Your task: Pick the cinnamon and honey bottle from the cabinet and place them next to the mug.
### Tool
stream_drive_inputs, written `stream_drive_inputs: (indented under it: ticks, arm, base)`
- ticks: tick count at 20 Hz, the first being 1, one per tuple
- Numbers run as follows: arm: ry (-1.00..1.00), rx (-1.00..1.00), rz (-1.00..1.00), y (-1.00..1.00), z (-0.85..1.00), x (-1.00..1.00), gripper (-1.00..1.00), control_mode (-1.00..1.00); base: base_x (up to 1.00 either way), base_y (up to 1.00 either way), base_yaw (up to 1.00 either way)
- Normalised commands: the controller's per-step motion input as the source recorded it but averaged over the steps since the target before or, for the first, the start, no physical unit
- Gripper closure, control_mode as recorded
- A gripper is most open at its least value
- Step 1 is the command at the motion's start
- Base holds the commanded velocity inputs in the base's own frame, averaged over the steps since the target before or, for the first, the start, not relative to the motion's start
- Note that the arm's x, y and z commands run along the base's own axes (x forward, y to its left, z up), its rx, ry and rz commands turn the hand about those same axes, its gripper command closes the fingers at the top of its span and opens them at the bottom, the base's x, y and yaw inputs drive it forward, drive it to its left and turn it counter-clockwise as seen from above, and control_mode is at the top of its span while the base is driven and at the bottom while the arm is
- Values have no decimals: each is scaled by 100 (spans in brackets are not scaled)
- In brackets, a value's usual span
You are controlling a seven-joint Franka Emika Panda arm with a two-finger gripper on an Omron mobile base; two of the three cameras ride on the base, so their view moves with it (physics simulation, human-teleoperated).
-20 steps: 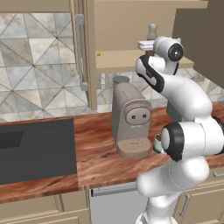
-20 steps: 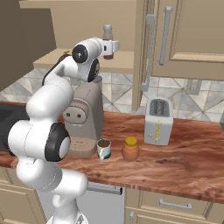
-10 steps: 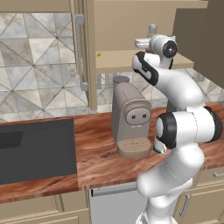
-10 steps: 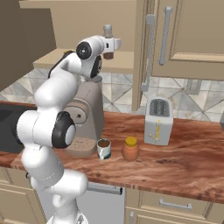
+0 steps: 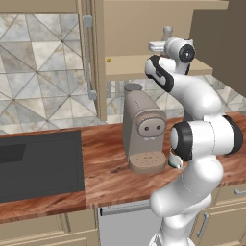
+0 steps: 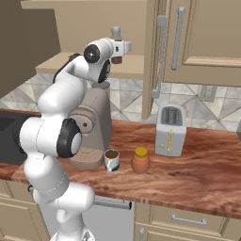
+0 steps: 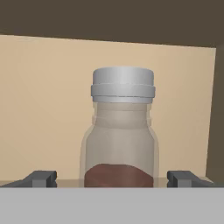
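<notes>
A white Franka Panda arm point(image 5: 202, 139) rises from the lower right of the left base view, its rounded glossy segments joined by dark, near-black bands. A circular dark cap with a pale centre marks the joint at upper centre. In the right base view, lower left, the same bulbous white shells repeat. Two small dark grey fingertips point(image 7: 41, 178) show at the hand view's bottom corners.

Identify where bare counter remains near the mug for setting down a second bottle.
Bare counter lies between the honey bottle and the toaster, and along the front edge. Left of the mug is crowded by the coffee machine.
</notes>
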Motion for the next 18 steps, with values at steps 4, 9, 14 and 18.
stream_drive_inputs:
  ticks: [4,9,14,18]
  arm:
    - [0,9,5,-39,0,0,-100,-100]
    - [0,7,4,-24,0,0,-100,-100]
    - [0,1,0,0,0,0,-100,-100]
    - [0,0,0,3,0,0,-100,-100]
  base:
    - [0,0,0]
    - [0,0,0]
    - [0,0,0]
    - [0,0,0]
